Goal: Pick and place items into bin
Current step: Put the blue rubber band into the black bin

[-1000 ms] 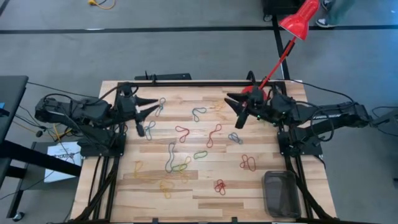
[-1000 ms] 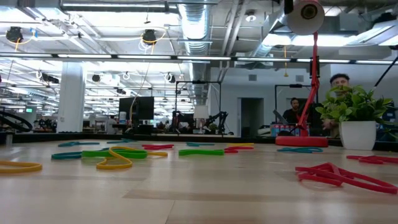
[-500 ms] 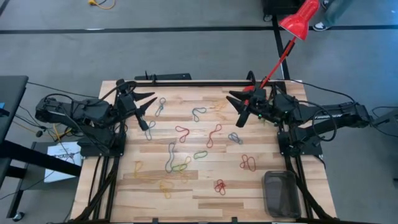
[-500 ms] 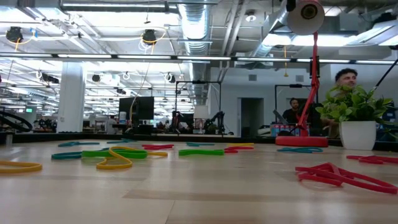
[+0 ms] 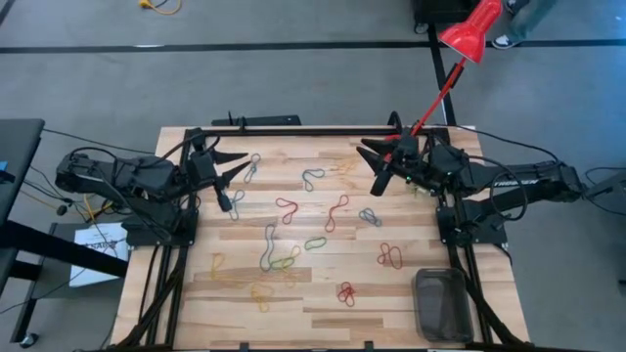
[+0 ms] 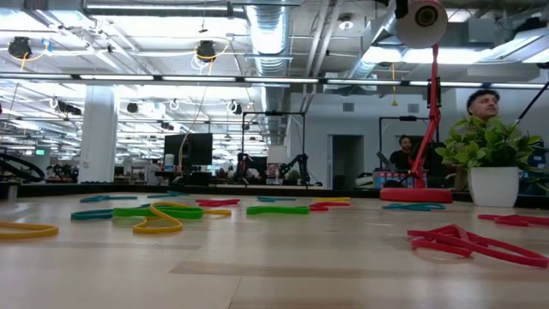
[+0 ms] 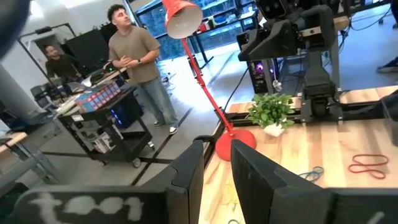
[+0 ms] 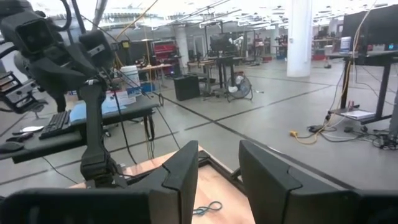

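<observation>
- The left gripper hangs over the table's far left corner, fingers apart and holding nothing.
- The right gripper hangs near the far right corner, fingers likewise apart and holding nothing.
- The items lie scattered across the table between the arms; I count roughly fourteen loops: about four red, five blue or grey, two green, and some faint yellow ones.
- The one bin sits at the near right corner and looks unfilled.
- Judged from this, nothing is placed yet; every loop remains.

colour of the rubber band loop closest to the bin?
Red: the twisted red rubber band loop lies just up-left of the dark grey translucent plastic bin. High view shows it best.
</observation>
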